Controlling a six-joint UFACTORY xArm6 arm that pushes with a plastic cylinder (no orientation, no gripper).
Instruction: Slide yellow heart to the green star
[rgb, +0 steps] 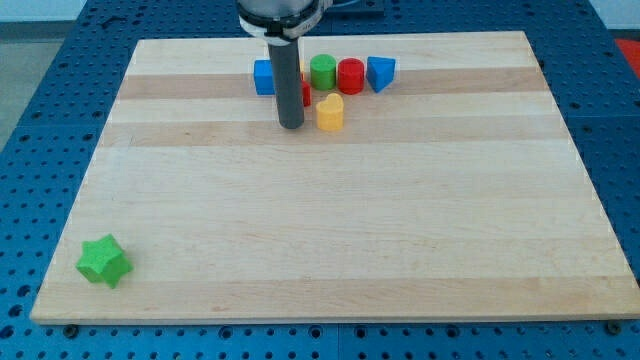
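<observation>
The yellow heart (330, 112) lies near the view's top centre on the wooden board (330, 220). The green star (104, 261) lies far away at the view's bottom left corner of the board. My tip (291, 125) rests on the board just left of the yellow heart, with a small gap between them. The dark rod rises from there to the view's top and hides part of the blocks behind it.
A row of blocks sits just above the heart: a blue cube (264, 77), a green cylinder (322, 71), a red cylinder (350, 76), a blue triangular block (380, 72). A red block (306, 93) peeks out right of the rod.
</observation>
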